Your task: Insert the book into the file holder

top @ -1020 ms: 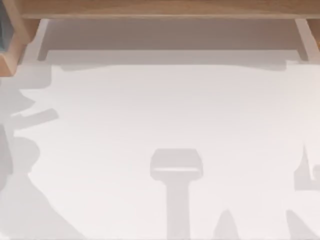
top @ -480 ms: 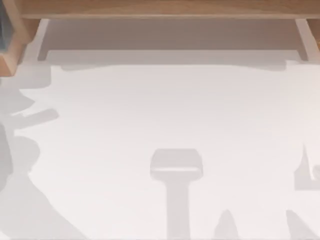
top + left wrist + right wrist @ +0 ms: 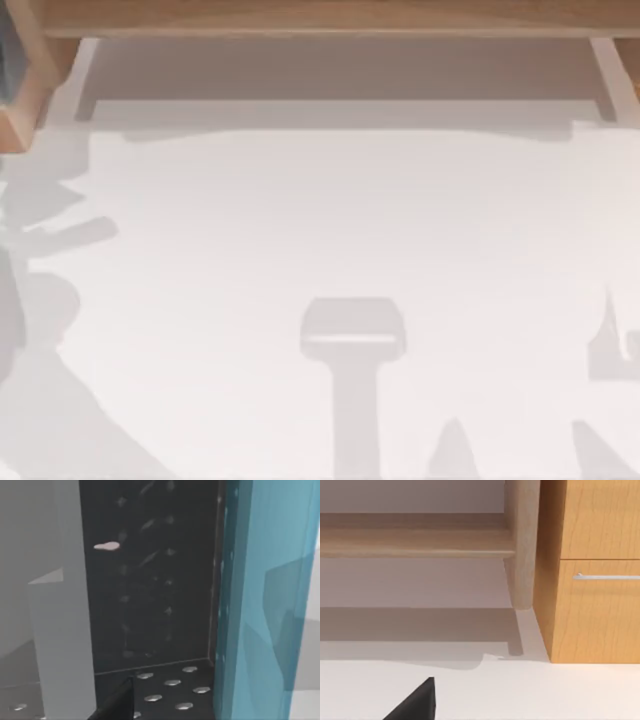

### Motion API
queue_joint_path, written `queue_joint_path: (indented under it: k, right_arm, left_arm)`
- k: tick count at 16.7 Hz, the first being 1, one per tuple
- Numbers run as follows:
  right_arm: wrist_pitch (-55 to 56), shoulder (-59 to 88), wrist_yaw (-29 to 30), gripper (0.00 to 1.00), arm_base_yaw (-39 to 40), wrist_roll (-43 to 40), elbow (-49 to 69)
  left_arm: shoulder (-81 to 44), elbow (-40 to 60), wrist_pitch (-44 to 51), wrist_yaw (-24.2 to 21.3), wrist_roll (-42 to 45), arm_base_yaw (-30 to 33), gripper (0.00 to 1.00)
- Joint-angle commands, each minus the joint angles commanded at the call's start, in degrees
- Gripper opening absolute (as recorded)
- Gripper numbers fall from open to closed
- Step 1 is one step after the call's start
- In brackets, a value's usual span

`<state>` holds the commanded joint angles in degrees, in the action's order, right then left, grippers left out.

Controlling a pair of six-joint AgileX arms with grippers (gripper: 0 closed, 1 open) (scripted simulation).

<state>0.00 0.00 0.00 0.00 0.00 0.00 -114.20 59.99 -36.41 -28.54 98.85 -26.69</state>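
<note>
L wrist view: the teal book [image 3: 260,600] stood upright beside the dark perforated file holder [image 3: 150,590]. Left pincer [image 3: 117,702] state: cannot tell. White tabletop [image 3: 330,220].

light: bright, even | shadows: soft grey on table [image 3: 330,220] | focus: top view soft
</note>
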Motion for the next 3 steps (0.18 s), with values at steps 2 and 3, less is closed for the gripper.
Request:
queue_joint_path:
  k: [2,3]
  right_arm:
    - [0.00,0.00,0.00,1.00,0.00,0.00,0.00]
    - [0.00,0.00,0.00,1.00,0.00,0.00,0.00]
  left_arm:
    - [0.00,0.00,0.00,0.00,0.00,0.00,1.00]
    - [0.00,0.00,0.00,0.00,0.00,0.00,1.00]
